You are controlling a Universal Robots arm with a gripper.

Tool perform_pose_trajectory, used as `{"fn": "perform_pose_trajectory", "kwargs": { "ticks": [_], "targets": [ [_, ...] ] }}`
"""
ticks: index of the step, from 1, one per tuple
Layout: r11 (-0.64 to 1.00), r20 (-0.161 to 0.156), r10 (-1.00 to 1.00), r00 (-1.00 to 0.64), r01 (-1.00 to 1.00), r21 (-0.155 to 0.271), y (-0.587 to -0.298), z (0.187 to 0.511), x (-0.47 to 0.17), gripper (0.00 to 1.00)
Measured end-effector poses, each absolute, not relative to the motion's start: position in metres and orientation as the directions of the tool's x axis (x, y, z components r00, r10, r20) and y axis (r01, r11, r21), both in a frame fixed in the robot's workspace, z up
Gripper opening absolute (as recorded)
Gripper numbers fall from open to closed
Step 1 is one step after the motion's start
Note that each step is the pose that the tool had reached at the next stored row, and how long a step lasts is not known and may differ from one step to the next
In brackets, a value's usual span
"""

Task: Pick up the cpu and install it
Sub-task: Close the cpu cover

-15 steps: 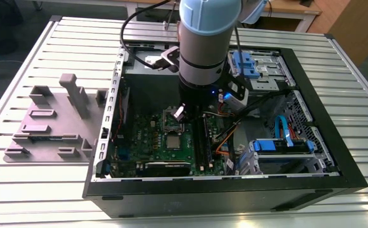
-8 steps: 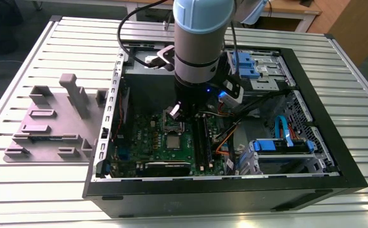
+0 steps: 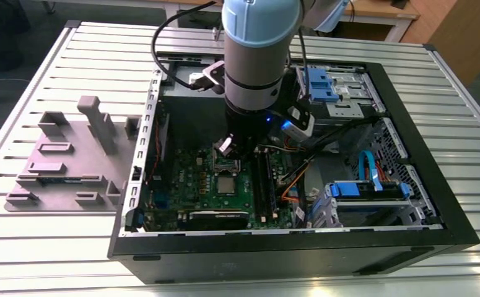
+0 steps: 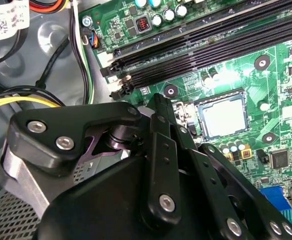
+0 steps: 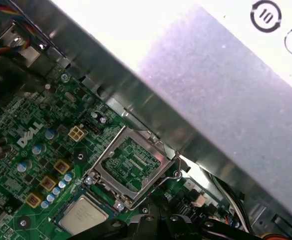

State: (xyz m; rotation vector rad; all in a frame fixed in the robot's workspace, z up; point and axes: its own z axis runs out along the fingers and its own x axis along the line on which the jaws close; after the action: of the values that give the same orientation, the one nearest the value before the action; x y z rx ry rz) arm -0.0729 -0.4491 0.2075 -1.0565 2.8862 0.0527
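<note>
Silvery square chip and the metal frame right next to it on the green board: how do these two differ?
In the first wrist view, the chip, the cpu, has a solid silvery-white top, while the metal frame is open in the middle, with green circuitry showing there. The cpu lies flat; the metal frame appears tipped up beside it. Both are square, metallic and sit on the green board.

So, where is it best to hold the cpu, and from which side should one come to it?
Probably by two opposite edges, coming straight down from above. The cpu lies flat, silvery top up, set into the green board, so its top gives nothing to pinch. The open metal frame stands along one edge; the two edges clear of it seem safer.
</note>
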Motion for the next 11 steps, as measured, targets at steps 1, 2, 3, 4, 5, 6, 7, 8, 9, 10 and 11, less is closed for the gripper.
{"fn": "perform_pose_trajectory", "kwargs": {
  "ticks": [1, 2, 3, 4, 5, 6, 7, 8, 9, 10, 11],
  "targets": [
    [0.766, -0.075, -0.64, -0.765, -0.642, 0.009, -0.449, 0.207, -0.0729, 0.11],
    [0.772, -0.075, -0.633, -0.77, -0.636, 0.009, -0.449, 0.2067, -0.073, 0.11],
    [0.78, -0.075, -0.624, -0.778, -0.626, 0.009, -0.449, 0.2065, -0.073, 0.11],
    [0.788, -0.075, -0.613, -0.786, -0.616, 0.009, -0.449, 0.2063, -0.0729, 0.11],
    [0.795, -0.075, -0.605, -0.793, -0.607, 0.009, -0.4491, 0.2062, -0.073, 0.11],
    [0.799, -0.075, -0.6, -0.797, -0.602, 0.009, -0.4491, 0.2061, -0.0729, 0.11],
    [0.799, -0.075, -0.6, -0.797, -0.602, 0.009, -0.449, 0.2061, -0.073, 0.11],
    [0.799, -0.077, -0.599, -0.797, -0.602, 0.01, -0.4491, 0.2061, -0.073, 0.11],
    [0.799, -0.084, -0.599, -0.797, -0.602, 0.016, -0.449, 0.2059, -0.073, 0.11],
    [0.798, -0.092, -0.598, -0.797, -0.602, 0.024, -0.449, 0.206, -0.073, 0.11],
    [0.798, -0.1, -0.597, -0.796, -0.602, 0.032, -0.449, 0.2061, -0.073, 0.11]
  ]
}}
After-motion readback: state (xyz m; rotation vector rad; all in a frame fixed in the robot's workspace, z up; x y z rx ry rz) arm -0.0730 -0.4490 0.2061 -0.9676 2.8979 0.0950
